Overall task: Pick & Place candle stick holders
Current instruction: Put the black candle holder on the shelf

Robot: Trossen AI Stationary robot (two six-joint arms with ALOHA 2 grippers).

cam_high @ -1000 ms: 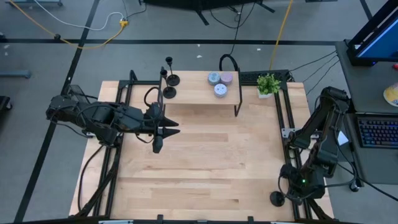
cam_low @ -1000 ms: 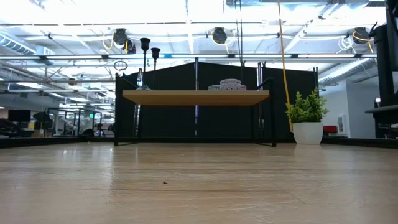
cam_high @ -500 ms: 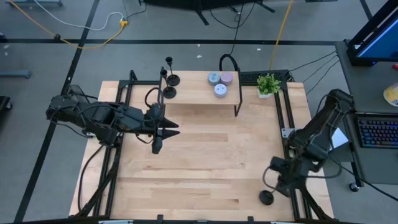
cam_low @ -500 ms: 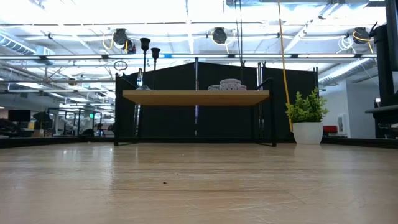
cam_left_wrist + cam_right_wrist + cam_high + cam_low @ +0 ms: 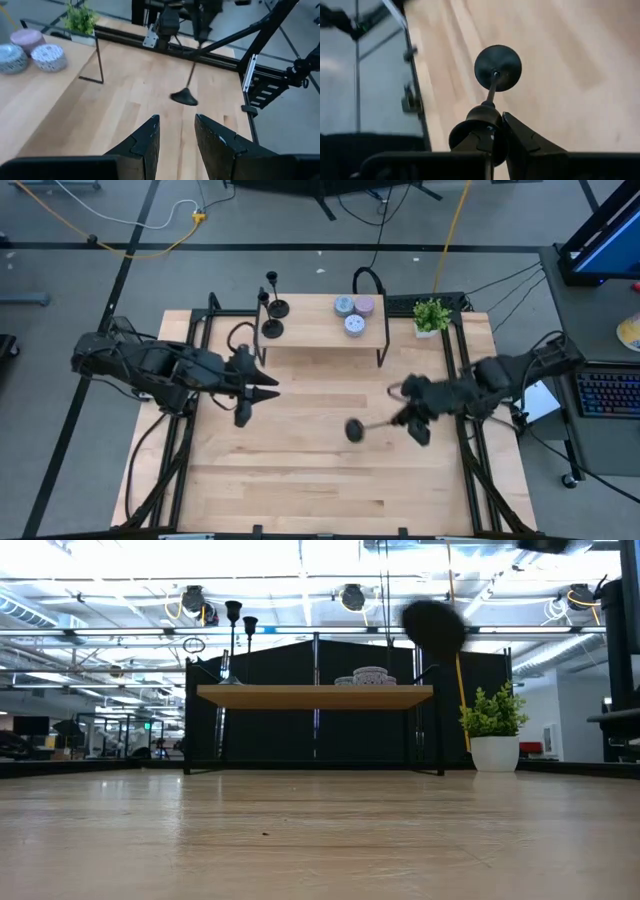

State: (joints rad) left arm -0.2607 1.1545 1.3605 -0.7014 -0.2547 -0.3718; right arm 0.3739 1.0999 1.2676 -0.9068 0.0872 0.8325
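Two black candle stick holders [image 5: 272, 315] stand on their disc bases at the left end of the raised wooden shelf [image 5: 320, 330]; in the low view these holders [image 5: 240, 640] show upright. My right gripper [image 5: 408, 416] is shut on a third holder [image 5: 360, 427] in the air over the table's right half; its base shows blurred in the low view [image 5: 433, 627]. My left gripper [image 5: 262, 392] is open and empty over the table's left half, its fingers [image 5: 147, 142] pointing toward the held holder [image 5: 186, 95]. My right gripper pinches the holder's cup end [image 5: 483, 116] between its two fingers. The stem [image 5: 491, 92] runs straight out ahead of the fingers, along them, with the disc base [image 5: 497, 67] at the free end. The holder is lifted clear, its base pointing toward the table's left.
Three short round pucks [image 5: 353, 312] sit on the shelf's right part. A small potted plant [image 5: 431, 316] stands at the table's far right. The shelf's black legs [image 5: 383, 345] stand on the tabletop; bare wood [image 5: 320, 470] lies in front of the shelf.
My right gripper has swung from the table's near right corner toward the far edge and the left, out over the table, carrying the holder. The holder has gone up clear of the table, its base leading toward the left.
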